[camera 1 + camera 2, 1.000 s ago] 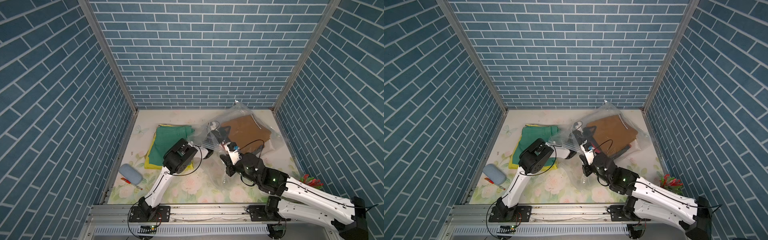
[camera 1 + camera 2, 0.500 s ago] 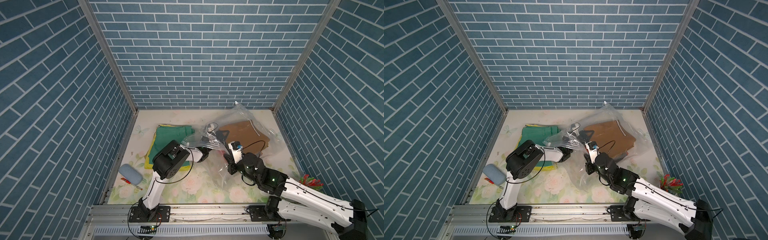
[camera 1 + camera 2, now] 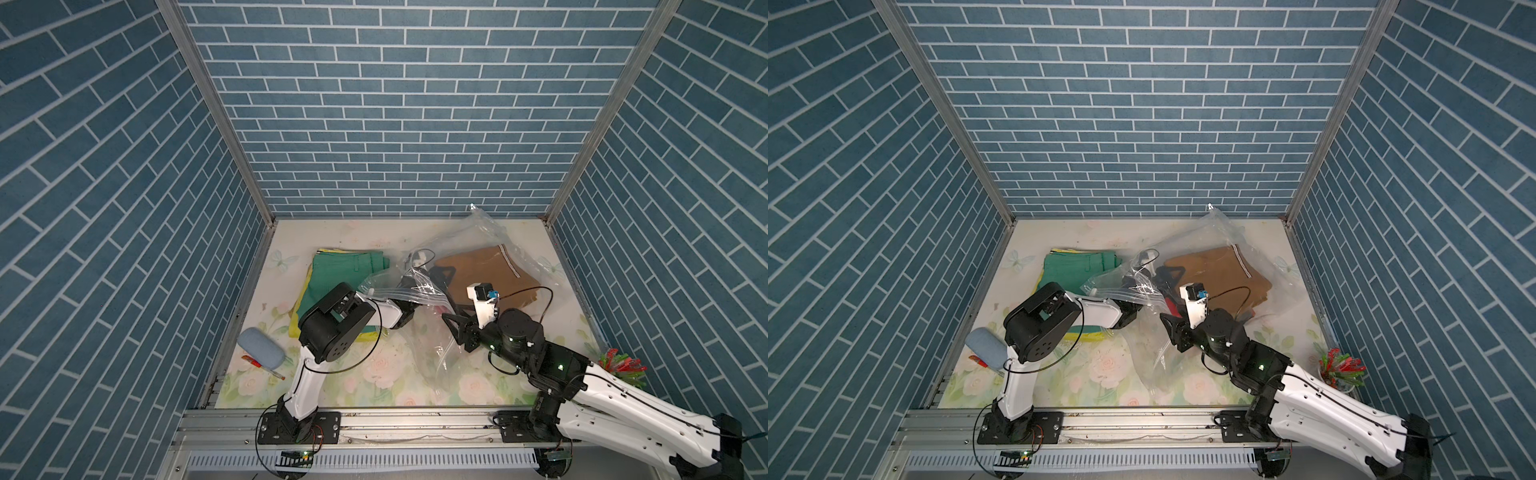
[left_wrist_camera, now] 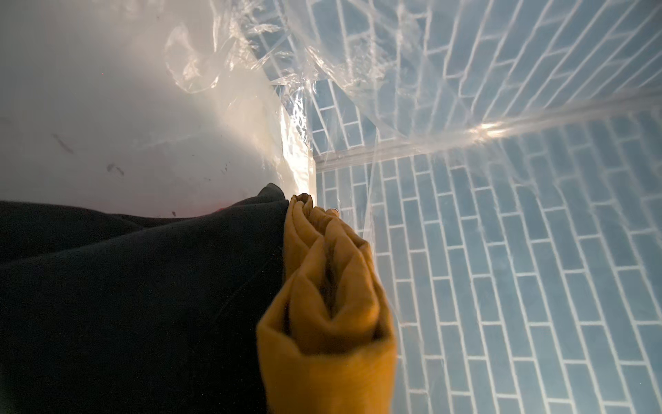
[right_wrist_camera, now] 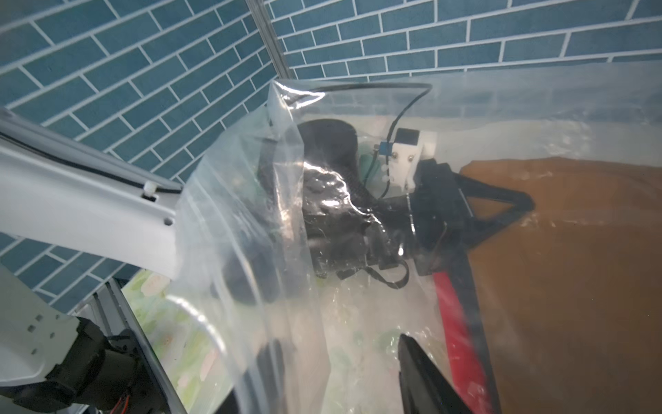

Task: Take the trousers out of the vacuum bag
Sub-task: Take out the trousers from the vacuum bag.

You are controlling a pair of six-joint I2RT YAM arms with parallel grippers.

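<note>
Left claw (image 5: pixel 521 208): clenched, tips slightly apart on the edge of the mustard-brown cloth trousers (image 3: pixel 486 274). Cannot tell whether any cloth is pinched. It sits inside the large see-through crinkly plastic vacuum bag (image 3: pixel 492 235), right of centre in both top views.

Left wrist view: black cloth trousers (image 4: pixel 125 304) touch the rolled mustard-brown folds, all under bag film. A red cloth strip (image 5: pixel 462 322) runs along the mustard-brown pair's near edge.

Right claw (image 3: pixel 455 337): released, jaws apart, at the bag's near side with loose film draped around it.

Outside the bag, left of centre: folded green cloth trousers (image 3: pixel 345 274) are stacked on a lime-yellow pair (image 3: pixel 294 328) on the floral desk (image 3: pixel 374 374). A grey-blue oval case (image 3: pixel 261 347) lies at lower left, apart from the stack
</note>
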